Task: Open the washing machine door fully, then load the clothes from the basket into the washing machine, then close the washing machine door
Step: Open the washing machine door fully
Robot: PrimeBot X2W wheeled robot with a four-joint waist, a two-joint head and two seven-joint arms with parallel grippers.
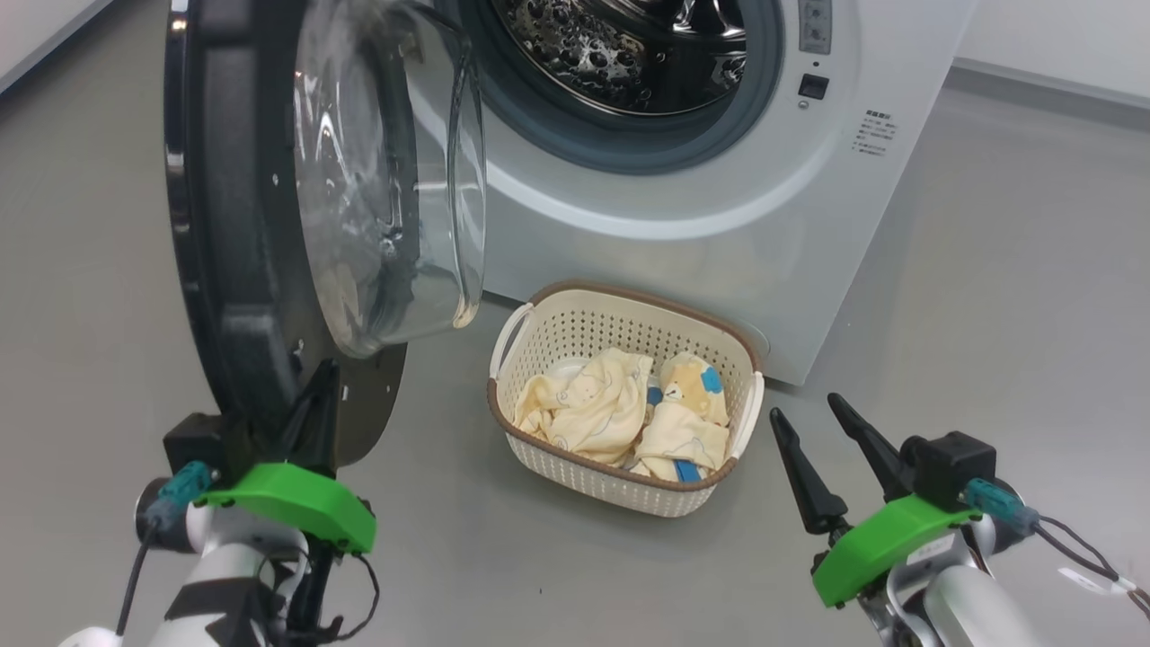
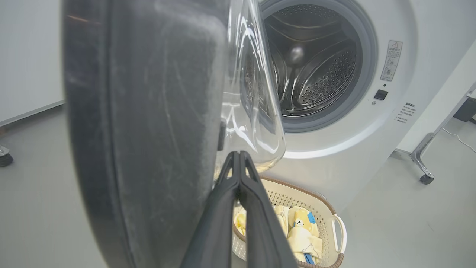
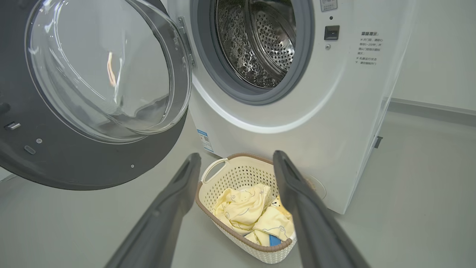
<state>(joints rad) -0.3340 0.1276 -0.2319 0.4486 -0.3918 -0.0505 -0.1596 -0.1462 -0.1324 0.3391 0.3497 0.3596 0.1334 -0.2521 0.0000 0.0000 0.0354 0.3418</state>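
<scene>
Clothes point(image 1: 597, 404) lay in the basket point(image 1: 620, 289) at six o'clock. Fingers together, the left gripper point(image 1: 325, 377) sat by the washing machine door's point(image 1: 225, 225) lower rim at eight o'clock, probably to push it wider; the right gripper point(image 1: 804, 406) hovered spread at four o'clock.

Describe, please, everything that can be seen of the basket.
The basket is small, rectangular with rounded corners, of cream plastic as it looks, with perforated walls, a brown rim and a white handle at each short side. It stands upright on the grey floor, close before the washing machine, below its open doorway. Pale yellow clothes lie in it. Nothing else touches it.
</scene>
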